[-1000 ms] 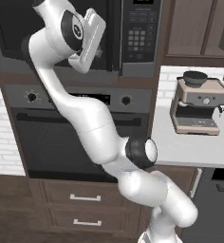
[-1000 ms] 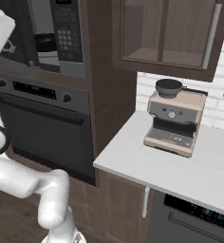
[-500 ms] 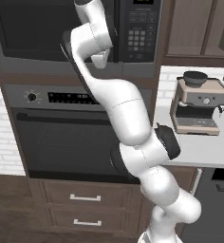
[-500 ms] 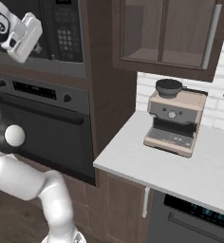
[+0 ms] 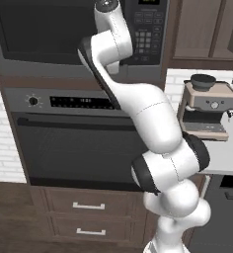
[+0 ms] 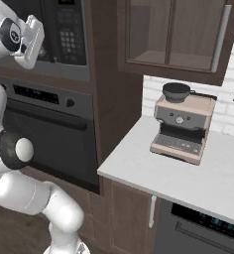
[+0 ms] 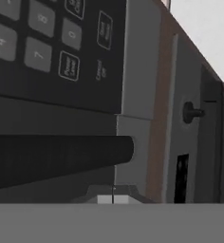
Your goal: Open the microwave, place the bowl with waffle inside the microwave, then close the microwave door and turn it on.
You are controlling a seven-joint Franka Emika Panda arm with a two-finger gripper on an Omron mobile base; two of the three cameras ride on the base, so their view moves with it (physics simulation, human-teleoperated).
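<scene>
The microwave is built in above the oven, and its dark-glass microwave door is closed flush. The black keypad sits on its right side. My gripper is shut with nothing in it, close in front of the microwave door's lower corner, by the lower end of its handle. A dark bar handle crosses the hand view just above the fingertips. From the right base view, the gripper is held up against the microwave's front near the keypad. The bowl with waffle is hidden.
The black-windowed oven with a knob sits under the microwave, with drawers below it. A beige-and-steel coffee machine stands on the white counter at the right. Glass-front wall cabinets hang above the counter.
The arm has swung to the right across the microwave's front, from the door glass to the keypad side. The gripper stayed shut.
</scene>
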